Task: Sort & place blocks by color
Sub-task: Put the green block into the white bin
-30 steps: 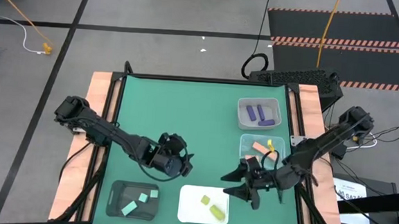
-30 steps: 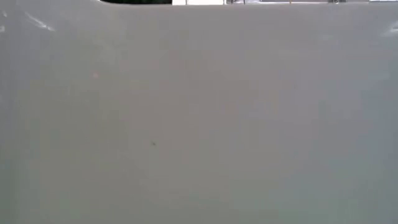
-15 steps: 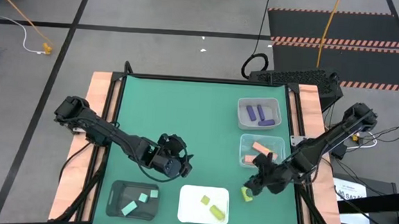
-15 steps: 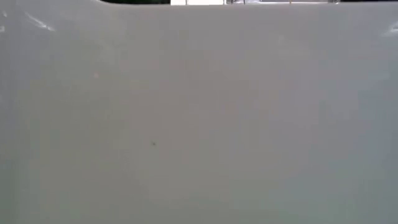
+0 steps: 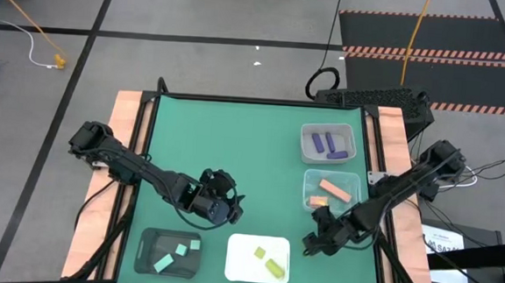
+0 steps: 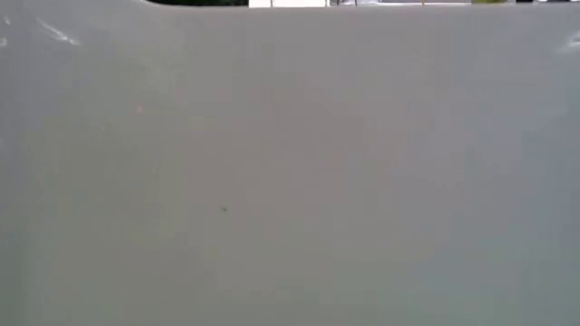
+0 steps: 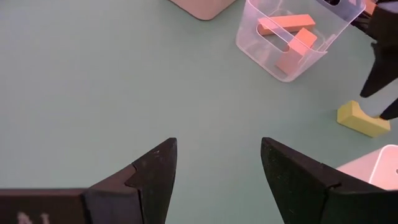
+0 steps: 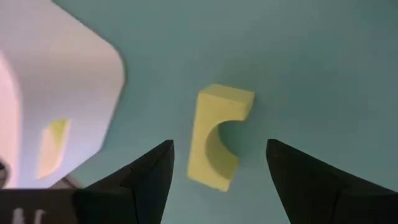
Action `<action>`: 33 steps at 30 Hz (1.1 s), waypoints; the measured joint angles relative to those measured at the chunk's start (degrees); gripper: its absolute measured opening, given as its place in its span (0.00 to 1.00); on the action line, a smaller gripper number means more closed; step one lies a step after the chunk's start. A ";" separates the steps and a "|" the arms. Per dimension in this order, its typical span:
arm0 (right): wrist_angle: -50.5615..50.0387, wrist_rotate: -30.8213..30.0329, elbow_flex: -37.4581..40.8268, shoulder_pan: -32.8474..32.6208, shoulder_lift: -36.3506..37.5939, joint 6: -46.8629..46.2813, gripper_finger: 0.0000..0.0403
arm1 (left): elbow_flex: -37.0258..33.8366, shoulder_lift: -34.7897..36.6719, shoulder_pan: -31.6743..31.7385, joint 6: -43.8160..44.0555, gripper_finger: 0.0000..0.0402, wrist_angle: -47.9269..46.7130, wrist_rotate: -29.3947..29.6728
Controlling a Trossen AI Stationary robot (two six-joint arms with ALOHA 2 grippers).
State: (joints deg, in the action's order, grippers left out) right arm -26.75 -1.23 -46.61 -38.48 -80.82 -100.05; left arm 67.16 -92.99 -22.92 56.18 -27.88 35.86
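A yellow block with a half-round notch lies flat on the green table, just right of the white tray. It also shows in the left wrist view. My right gripper is open above it, one finger on either side, touching nothing; in the high view the right gripper hides the block. My left gripper is open and empty over the bare table, left of middle. Two yellow blocks lie in the white tray.
A black tray with mint blocks stands at the near left. A light grey tray with purple blocks and a clear tray with salmon blocks stand at the right. A white surface fills the low view.
My right gripper has swung round from pointing toward the table's left and moved toward the near edge, coming over the yellow block beside the white tray. My left arm has kept still.
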 joint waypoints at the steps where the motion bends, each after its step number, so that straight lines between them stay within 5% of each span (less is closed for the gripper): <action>1: 0.33 -0.01 0.00 0.01 -0.73 0.00 0.61 | 0.00 0.02 0.00 0.00 0.58 0.00 0.00; 14: 6.82 -0.21 0.00 0.13 -7.94 -0.83 0.56 | 0.00 0.02 0.00 0.02 0.58 0.02 0.00; 27: 6.87 0.04 -0.06 0.13 -7.70 1.56 0.08 | 0.00 0.02 0.00 -0.13 0.58 -0.02 0.00; 33: 6.68 1.37 0.02 0.13 -5.94 2.34 0.06 | 0.00 0.02 -0.19 -0.13 0.58 -0.27 0.00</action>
State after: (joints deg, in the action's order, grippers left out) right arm -20.07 0.13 -46.59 -38.35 -86.76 -97.71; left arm 67.16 -92.97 -23.11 56.05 -28.15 35.86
